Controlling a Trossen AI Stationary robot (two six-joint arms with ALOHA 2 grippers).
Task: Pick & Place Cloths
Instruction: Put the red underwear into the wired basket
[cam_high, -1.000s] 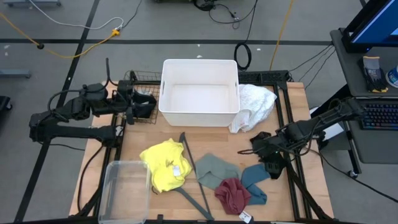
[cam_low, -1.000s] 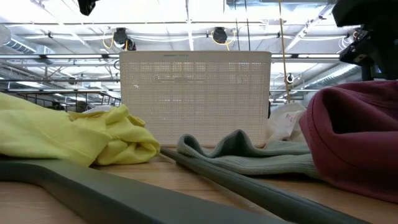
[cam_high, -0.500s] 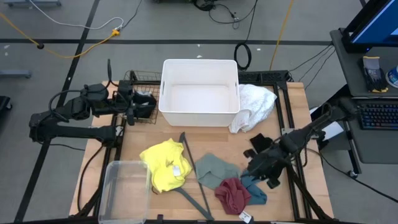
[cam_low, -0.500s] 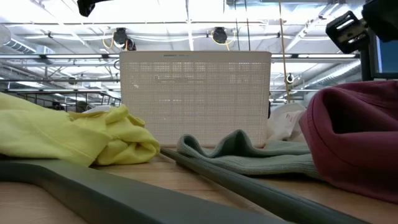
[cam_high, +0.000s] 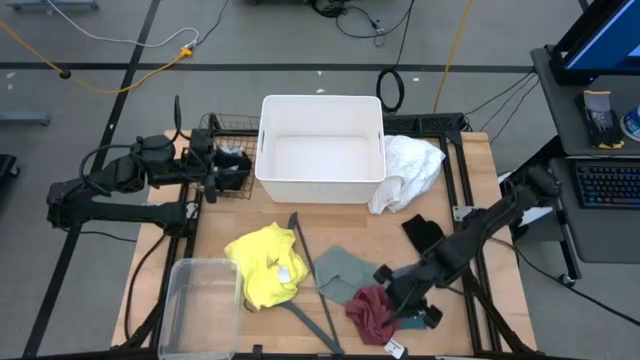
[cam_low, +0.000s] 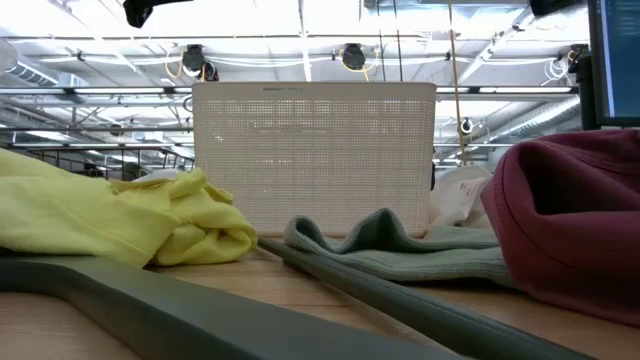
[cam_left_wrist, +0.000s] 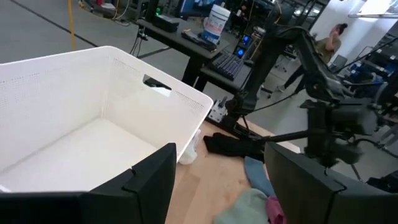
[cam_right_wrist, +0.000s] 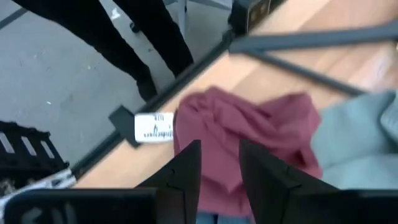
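Note:
My right gripper (cam_high: 395, 292) hovers open over the maroon cloth (cam_high: 372, 315). In its wrist view the open gripper (cam_right_wrist: 221, 152) frames that maroon cloth (cam_right_wrist: 249, 127), whose white tag (cam_right_wrist: 152, 127) lies near the table's near edge. The teal cloth (cam_high: 416, 318) lies partly under the arm, and the sage green cloth (cam_high: 350, 272) lies beside it. A black cloth (cam_high: 422, 230), the white cloth (cam_high: 410, 170) and the yellow cloth (cam_high: 265, 265) lie on the table. My left gripper (cam_high: 238, 170) waits open beside the white bin (cam_high: 320, 150). No grey cloth shows.
The dark grey hanger (cam_high: 310, 285) lies between the yellow and sage green cloths. A clear plastic container (cam_high: 200, 305) sits at the near left corner. A wire basket (cam_high: 225, 125) stands left of the bin. A person's dark legs (cam_right_wrist: 137, 37) stand beyond the near edge.
My right gripper has swung from beside the black cloth toward the table's near edge and leftward, ending over the maroon cloth. It has left the top of the low view. The cloths have stayed where they were.

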